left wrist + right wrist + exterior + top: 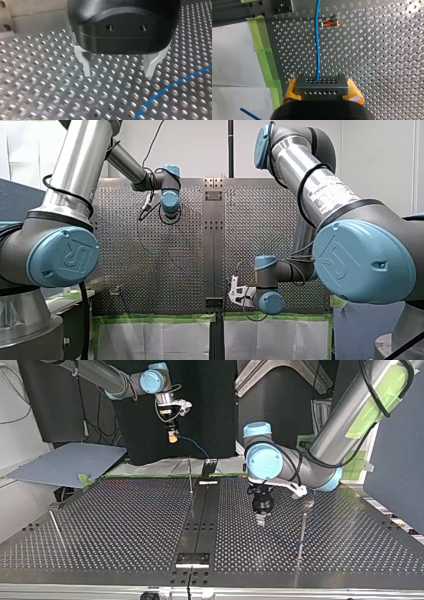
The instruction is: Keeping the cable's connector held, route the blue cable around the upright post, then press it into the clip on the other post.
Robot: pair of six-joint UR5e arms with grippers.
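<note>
In the right wrist view my right gripper (321, 87), with yellow pads, is shut on the grey connector block (321, 85). The blue cable (317, 42) runs straight out of the block over the perforated table, passing close beside a post tip with an orange clip (332, 23). In the top view this gripper (173, 436) hangs high above the table's far edge, and the cable (194, 446) trails down from it. My left gripper (118, 74) stands open just above the table with nothing between its metal fingers. The cable (172, 86) lies beside it. In the top view the left gripper (261, 519) is next to a tall post (302, 530).
A thin upright post (190, 477) stands by the dark centre rail (200, 520), and a leaning rod (56, 527) is at the top view's left. Green tape (265, 60) and white sheeting (234, 55) border the table edge under my right gripper.
</note>
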